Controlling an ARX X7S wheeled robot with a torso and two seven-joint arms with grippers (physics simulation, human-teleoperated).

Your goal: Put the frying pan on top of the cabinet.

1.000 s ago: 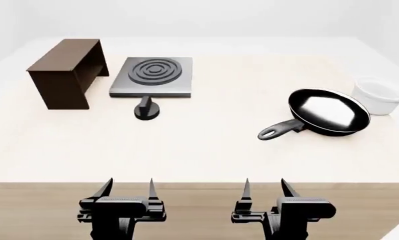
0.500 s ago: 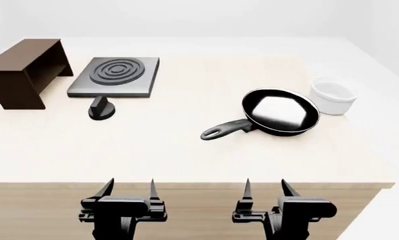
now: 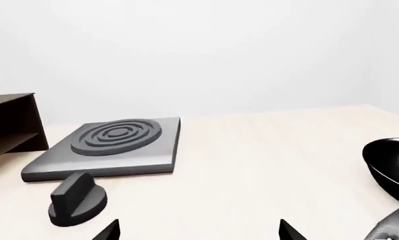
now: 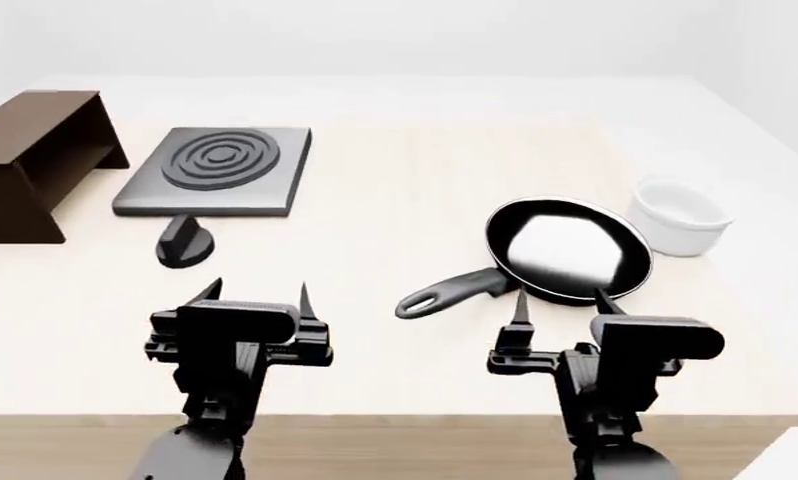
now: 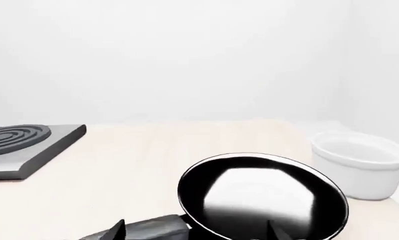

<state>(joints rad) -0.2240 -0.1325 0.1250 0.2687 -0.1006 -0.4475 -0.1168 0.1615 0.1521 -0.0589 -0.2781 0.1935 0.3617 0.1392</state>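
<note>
The black frying pan (image 4: 569, 248) lies on the table right of centre, its dark grey handle (image 4: 449, 292) pointing front-left. It also shows in the right wrist view (image 5: 263, 197) and at the edge of the left wrist view (image 3: 391, 167). The dark brown cabinet (image 4: 32, 160) stands at the far left and also shows in the left wrist view (image 3: 9, 127). My right gripper (image 4: 558, 303) is open and empty just in front of the pan's near rim. My left gripper (image 4: 256, 293) is open and empty over bare table, in front of the knob.
A grey square hob (image 4: 215, 168) with concentric rings lies next to the cabinet, with a black knob (image 4: 183, 243) in front of it. A small white bowl (image 4: 679, 215) stands right of the pan. The table's front edge (image 4: 399, 415) is close below the arms.
Both arms have risen and reached forward over the table. The view has shifted slightly, so the pan sits lower in the picture and closer to my right gripper.
</note>
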